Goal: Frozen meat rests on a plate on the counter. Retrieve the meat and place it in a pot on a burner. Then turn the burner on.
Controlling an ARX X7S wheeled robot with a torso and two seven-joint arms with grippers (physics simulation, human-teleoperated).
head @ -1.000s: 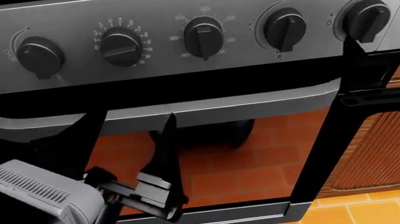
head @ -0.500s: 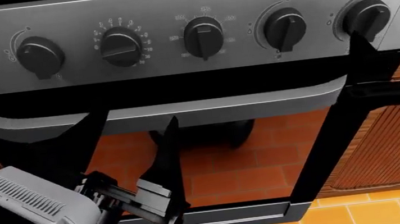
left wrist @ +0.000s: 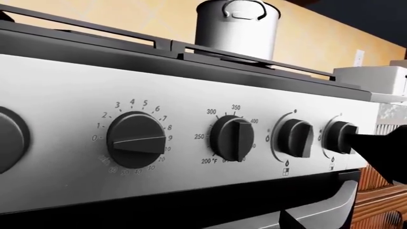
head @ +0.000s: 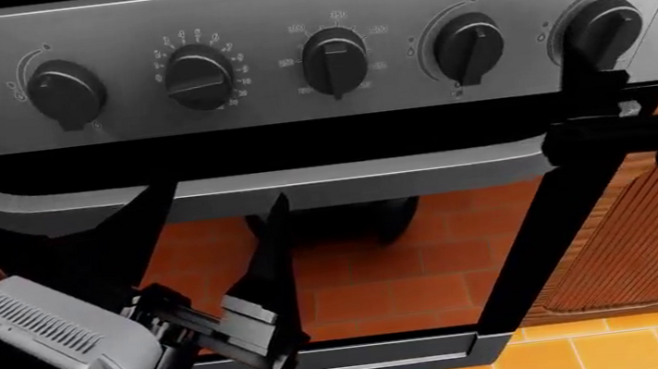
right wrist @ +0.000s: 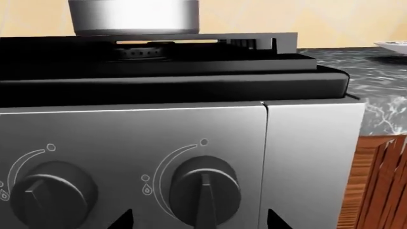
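The right claw (head: 594, 61) sits just below the far-right burner knob (right wrist: 203, 188), fingers apart and straddling it without visibly touching. The left claw (head: 275, 335) hangs low by the oven door, its gap impossible to read. The steel stockpot (left wrist: 237, 28) stands on a burner (right wrist: 143, 51); the meat is unseen. Closing off-centre could slip off, or light a burner not under the pot.

The left arm ends in a light grey boxy housing (head: 57, 350) with a ribbed vent, leading to a black angular gripper (head: 275, 339); the right gripper (head: 620, 128) is plain matte black.
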